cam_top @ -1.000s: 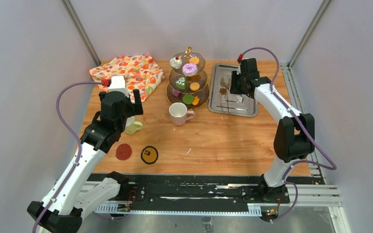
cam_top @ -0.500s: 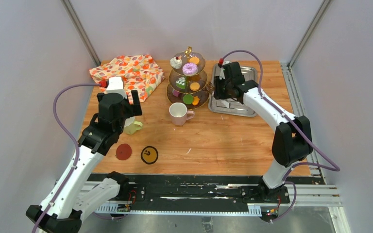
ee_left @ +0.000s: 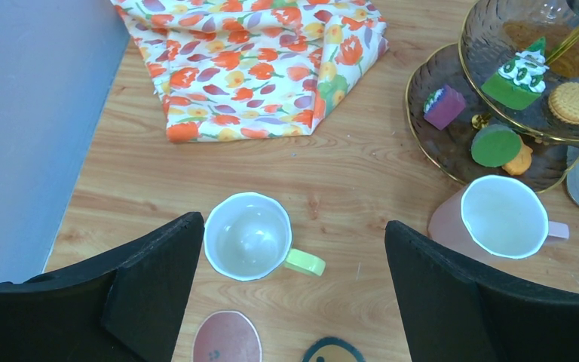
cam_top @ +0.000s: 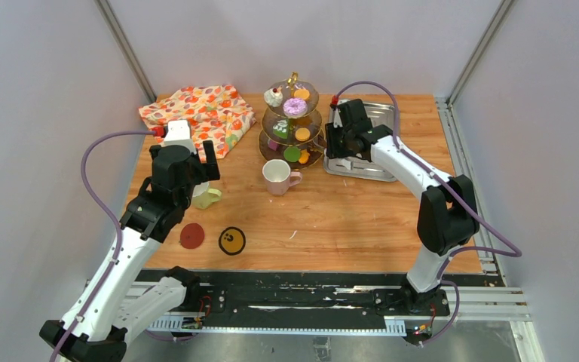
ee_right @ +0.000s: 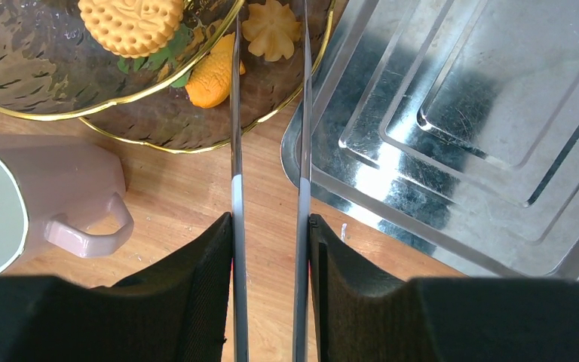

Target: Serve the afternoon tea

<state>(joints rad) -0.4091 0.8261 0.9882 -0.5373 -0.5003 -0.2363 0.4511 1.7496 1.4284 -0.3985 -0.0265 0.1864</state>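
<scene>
The brown-glass three-tier stand holds small pastries at the back centre. The pink mug stands in front of it. The yellow-green mug stands to the left. My left gripper is open and hovers above the yellow-green mug, which is empty. My right gripper is shut on the metal tongs. The tong arms reach over the bottom tier, beside an orange fish-shaped pastry and on either side of a flower biscuit. A round orange biscuit lies on the tier above.
A steel tray lies right of the stand, under my right arm. A floral cloth lies at the back left. A red coaster and a black-and-yellow coaster lie near the front left.
My right gripper has moved left with the tongs, from over the steel tray to the stand's bottom tier. The left arm has barely moved.
</scene>
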